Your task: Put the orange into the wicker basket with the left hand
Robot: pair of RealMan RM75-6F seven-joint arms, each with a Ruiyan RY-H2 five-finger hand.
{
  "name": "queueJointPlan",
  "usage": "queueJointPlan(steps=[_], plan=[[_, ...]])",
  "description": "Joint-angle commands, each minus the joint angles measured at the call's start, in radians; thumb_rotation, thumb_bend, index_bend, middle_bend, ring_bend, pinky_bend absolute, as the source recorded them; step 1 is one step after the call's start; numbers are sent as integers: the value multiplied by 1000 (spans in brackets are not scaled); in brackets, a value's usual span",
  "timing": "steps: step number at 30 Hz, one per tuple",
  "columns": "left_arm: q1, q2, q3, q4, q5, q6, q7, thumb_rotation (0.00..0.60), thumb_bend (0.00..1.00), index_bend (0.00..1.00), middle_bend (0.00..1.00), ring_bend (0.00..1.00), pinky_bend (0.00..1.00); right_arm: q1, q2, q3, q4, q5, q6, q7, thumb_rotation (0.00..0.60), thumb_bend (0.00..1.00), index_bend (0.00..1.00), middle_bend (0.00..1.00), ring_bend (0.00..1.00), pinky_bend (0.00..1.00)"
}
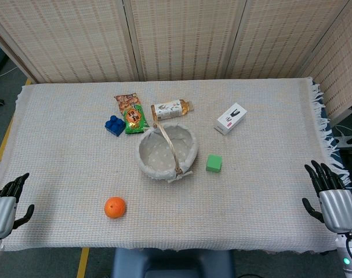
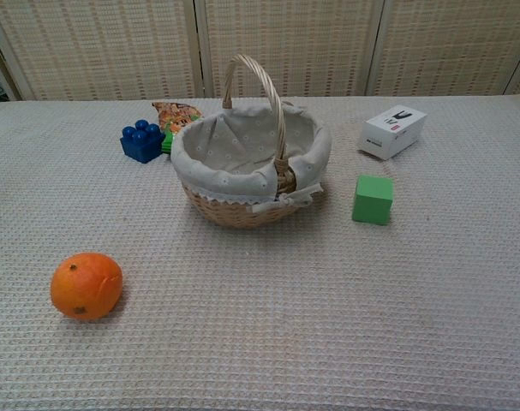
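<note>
Near table's front edge, orange (image 1: pixel 115 207), wicker basket (image 1: pixel 190 152) well behind

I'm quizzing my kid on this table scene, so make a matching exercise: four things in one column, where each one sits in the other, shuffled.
1. orange
2. green cube
3. blue brick
4. white box

A. far right, behind the cube
B. near left, alone
C. just right of the wicker basket
D. beside the snack packet

Pairs: 1-B, 2-C, 3-D, 4-A

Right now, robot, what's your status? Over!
Left hand and right hand open, holding nothing. Orange on cloth, untouched. Wicker basket unblocked.
</note>
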Motion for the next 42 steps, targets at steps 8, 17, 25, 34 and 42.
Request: queueJointPlan(steps=[8, 17, 25, 34, 42], plan=[[7, -20, -10, 13, 6, 40, 53, 600, 390, 0, 106, 148, 327, -2, 11, -9, -13, -1, -8, 2, 600, 219, 0, 0, 0, 171], [13, -36, 20, 3, 88, 76, 94, 600, 341, 0, 0, 7, 251, 5, 5, -5, -17, 15, -28, -12, 600, 219, 0, 0, 0, 173], [-22, -32, 60, -38, 89, -39, 118, 600, 315, 0, 0, 5, 249, 12, -1, 11, 23, -30, 21, 34, 600, 219, 0, 0, 0, 173], [-60, -98, 73, -51, 63, -132, 173, 600, 308, 0, 0, 5, 249, -13, 11, 25, 39, -48, 102, 126, 600, 219, 0, 0, 0, 173], [-87, -195, 72, -34, 32, -183, 231, 600, 307, 0, 0, 0, 210, -14, 10, 28, 49, -49, 109, 149, 600, 218, 0, 0, 0, 173]])
